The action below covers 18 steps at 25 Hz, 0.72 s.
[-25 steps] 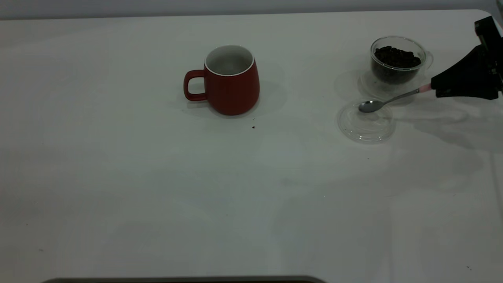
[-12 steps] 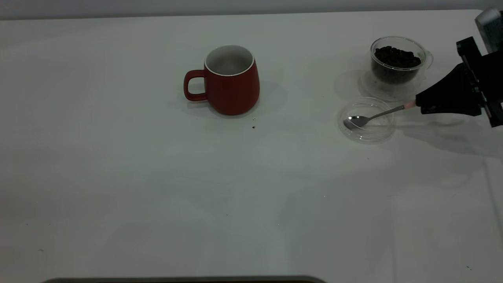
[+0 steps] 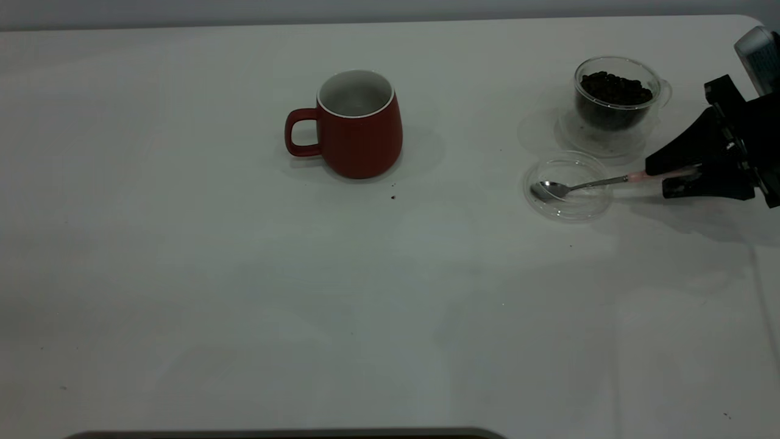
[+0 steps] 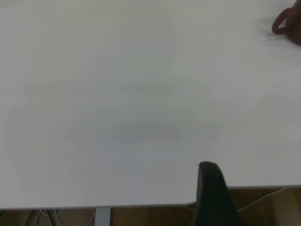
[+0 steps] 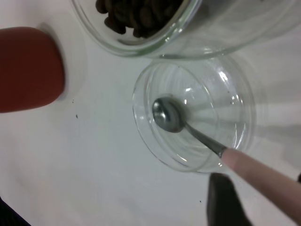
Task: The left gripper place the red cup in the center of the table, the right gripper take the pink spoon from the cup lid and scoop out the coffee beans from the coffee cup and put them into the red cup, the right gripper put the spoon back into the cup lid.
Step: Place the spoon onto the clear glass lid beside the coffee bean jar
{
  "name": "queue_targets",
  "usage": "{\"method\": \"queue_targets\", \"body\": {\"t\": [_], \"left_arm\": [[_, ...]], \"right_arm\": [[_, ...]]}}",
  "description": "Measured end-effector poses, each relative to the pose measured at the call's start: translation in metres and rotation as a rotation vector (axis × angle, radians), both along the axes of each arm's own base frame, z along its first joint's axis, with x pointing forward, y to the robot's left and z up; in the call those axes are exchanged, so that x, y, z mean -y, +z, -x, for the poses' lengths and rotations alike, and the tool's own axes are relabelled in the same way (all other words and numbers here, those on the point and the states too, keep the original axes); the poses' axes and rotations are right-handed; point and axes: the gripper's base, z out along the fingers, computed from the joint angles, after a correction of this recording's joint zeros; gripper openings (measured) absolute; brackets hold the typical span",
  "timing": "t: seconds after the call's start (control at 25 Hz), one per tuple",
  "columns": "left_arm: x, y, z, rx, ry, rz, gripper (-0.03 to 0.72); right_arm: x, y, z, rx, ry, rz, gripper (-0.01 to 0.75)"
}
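The right gripper (image 3: pixel 677 178) is reaching in low from 3 o'clock, fingers apart around the spoon (image 3: pixel 585 183) handle. The spoon bowl is resting in the lid (image 3: pixel 568 204); beans (image 3: pixel 615 89) are filling the glass cup (image 3: pixel 616 94) at 12 o'clock of it, the red cup (image 3: pixel 356 125) sitting mid-table.

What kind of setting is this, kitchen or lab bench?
Likely a lab test bench: a bare white table, a black robot end effector by the pink spoon, and staged props, a red cup and a coffee cup.

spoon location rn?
Exterior view, right side: the pink spoon has its bowl in the cup lid, just in front of the coffee cup, handle between the open right gripper fingers.
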Motion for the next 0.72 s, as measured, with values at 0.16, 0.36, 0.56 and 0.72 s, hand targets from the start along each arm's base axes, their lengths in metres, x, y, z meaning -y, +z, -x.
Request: {"method": "queue_targets", "body": {"t": [0.16,0.36,0.56,0.72], "left_arm": [[0.0000,0.0000,0.0000,0.000,0.000,0.000,0.505],[0.0000,0.0000,0.0000,0.000,0.000,0.000,0.505],[0.0000,0.0000,0.0000,0.000,0.000,0.000,0.505],[0.0000,0.0000,0.0000,0.000,0.000,0.000,0.505]], "right_arm": [[-0.0044,-0.0004,-0.0007,0.011,0.023,0.011,0.500],[-0.0095,-0.0011,-0.0026,0.046,0.056,0.035,0.535],[-0.0069,-0.0017,-0.0070,0.073,0.013,0.060,0.535],[-0.0039,-0.0030,-0.0099,0.100,-0.006,0.099,0.535]]}}
